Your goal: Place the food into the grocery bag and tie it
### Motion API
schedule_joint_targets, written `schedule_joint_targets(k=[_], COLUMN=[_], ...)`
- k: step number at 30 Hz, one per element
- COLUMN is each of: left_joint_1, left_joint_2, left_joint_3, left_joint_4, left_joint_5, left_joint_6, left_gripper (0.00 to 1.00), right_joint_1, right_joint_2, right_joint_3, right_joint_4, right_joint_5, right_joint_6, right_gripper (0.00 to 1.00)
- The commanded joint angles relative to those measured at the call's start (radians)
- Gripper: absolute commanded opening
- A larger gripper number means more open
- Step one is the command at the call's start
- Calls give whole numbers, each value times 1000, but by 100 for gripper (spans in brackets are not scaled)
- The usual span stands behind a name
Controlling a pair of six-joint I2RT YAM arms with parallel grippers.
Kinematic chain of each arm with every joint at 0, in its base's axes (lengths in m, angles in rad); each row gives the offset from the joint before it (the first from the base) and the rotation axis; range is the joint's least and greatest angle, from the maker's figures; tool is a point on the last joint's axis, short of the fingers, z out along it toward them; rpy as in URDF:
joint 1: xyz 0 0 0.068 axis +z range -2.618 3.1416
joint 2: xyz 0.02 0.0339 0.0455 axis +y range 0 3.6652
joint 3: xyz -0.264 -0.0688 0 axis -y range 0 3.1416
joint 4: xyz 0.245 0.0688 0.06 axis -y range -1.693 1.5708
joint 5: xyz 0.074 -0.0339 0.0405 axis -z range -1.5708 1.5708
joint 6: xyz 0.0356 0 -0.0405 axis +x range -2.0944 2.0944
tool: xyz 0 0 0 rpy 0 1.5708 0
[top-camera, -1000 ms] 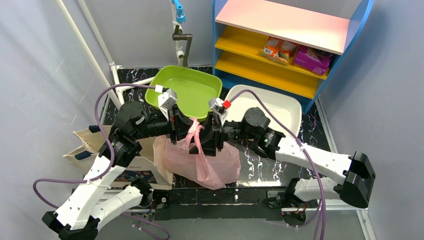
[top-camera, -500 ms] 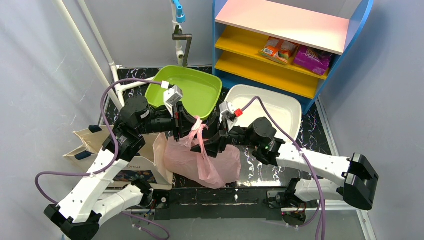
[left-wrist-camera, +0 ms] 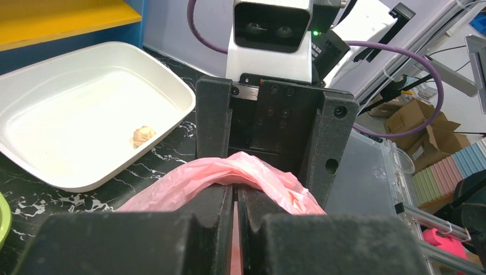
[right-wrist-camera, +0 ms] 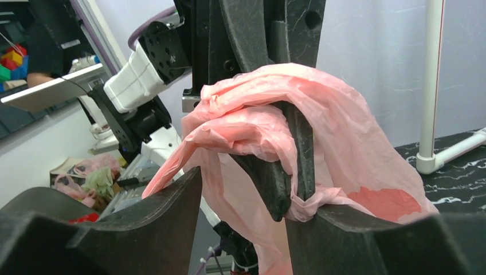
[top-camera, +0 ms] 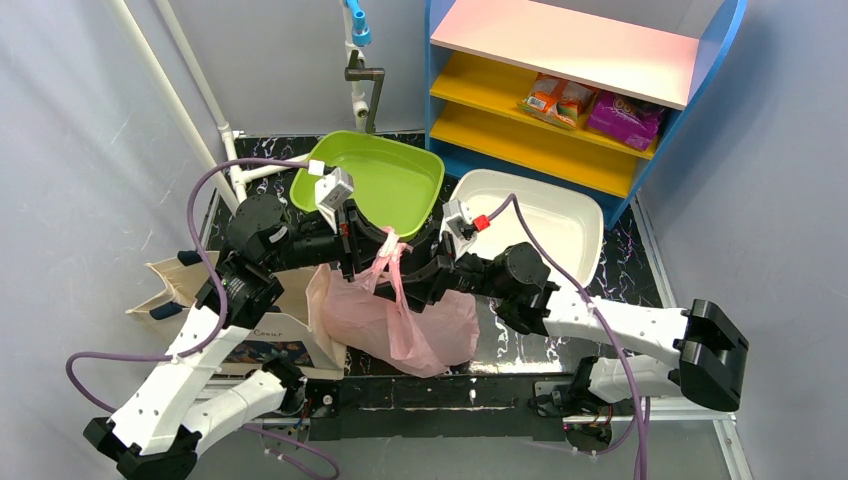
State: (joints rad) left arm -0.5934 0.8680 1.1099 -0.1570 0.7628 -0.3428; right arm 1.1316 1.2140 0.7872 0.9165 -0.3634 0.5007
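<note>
Top external shows the pink grocery bag [top-camera: 430,330] slumped on the black marble table [top-camera: 520,335], just in front of the green bin [top-camera: 380,180], handles pulled up between the two arms. Left wrist cam: left gripper [left-wrist-camera: 235,220] is pinched tight on a bunch of the pink plastic. Right wrist cam: right gripper [right-wrist-camera: 243,197] has its jaws spread wide, sitting around the left one's fingers and the plastic draped over them. Can't tell what's inside the bag.
</note>
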Motion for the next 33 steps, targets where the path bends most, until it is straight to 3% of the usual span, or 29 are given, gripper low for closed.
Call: schedule_joint_targets(k=[1,10,18,27,33], left_joint_1=[5,4,4,4,4], left_joint_2=[7,-23,7,30,11], left_joint_3=[-2,-20,46,90,66], left_joint_4=[-23,-36,-74,-73,-13], left_joint_5=[-86,-121,-81,-65,-108], left_joint_6=[21,30,63,57,15], left_gripper=[0,0,0,0,0], right_joint_1=[52,86,55,48,89], right_joint_2=[15,57,-48,-15,42], right_joint_3=[66,159,122,204,269], right_joint_4=[258,239,64,126,104], right_joint_5=[22,-143,-246,-228,-52], right_joint_6=[46,96,42,108,34], right_gripper=[59,57,60,61,61])
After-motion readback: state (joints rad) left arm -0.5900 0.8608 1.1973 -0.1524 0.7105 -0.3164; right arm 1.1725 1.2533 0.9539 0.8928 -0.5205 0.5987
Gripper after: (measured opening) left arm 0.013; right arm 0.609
